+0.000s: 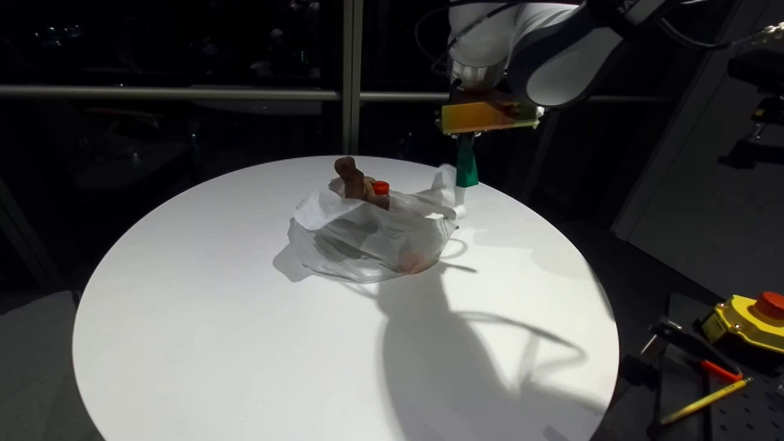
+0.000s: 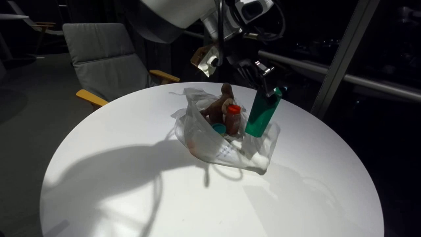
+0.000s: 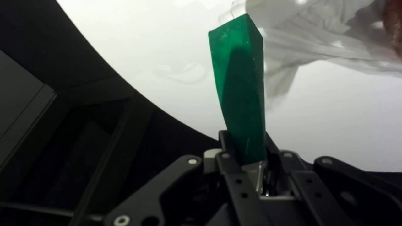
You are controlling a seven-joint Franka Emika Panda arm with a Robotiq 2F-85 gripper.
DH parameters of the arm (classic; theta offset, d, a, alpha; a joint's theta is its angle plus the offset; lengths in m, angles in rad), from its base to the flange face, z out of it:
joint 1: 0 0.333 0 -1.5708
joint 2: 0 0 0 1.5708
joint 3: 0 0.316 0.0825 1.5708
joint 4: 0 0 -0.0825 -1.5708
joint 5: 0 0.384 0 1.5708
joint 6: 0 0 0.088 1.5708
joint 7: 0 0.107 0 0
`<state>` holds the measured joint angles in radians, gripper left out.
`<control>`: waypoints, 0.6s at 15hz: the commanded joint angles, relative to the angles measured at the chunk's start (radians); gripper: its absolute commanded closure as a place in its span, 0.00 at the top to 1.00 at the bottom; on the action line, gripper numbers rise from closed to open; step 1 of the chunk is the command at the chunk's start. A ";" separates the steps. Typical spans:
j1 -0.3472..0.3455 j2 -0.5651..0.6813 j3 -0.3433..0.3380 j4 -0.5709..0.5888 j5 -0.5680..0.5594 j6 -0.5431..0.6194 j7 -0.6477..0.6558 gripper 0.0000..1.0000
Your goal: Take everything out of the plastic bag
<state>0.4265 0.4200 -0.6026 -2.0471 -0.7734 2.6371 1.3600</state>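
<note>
On the white table [image 1: 245, 355] one translucent plastic bag [image 2: 204, 144] holds one knobbly brown object [image 2: 217, 111], one red-lidded jar [image 2: 233, 121]; only an exterior view shows one teal lid [image 2: 218, 128]; rightward, one black gripper [image 3: 245, 136] clasps one green block [image 2: 263, 115].

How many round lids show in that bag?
2: a red round lid on a reddish cylindrical jar, a teal round lid beside it, in the translucent plastic bag; others may be hidden.

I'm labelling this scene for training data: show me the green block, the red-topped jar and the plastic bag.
Green block [image 3: 241, 88]: wrist view, on its long shaded face.
Red-topped jar [image 2: 233, 122]: in an exterior view, on its reddish body.
Plastic bag [image 1: 364, 248]: in an exterior view, on its crumpled side.
</note>
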 commanded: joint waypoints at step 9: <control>-0.182 0.154 0.157 0.011 -0.449 0.088 0.534 0.06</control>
<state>0.2351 0.4894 -0.4336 -2.0965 -1.1747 2.6896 1.8036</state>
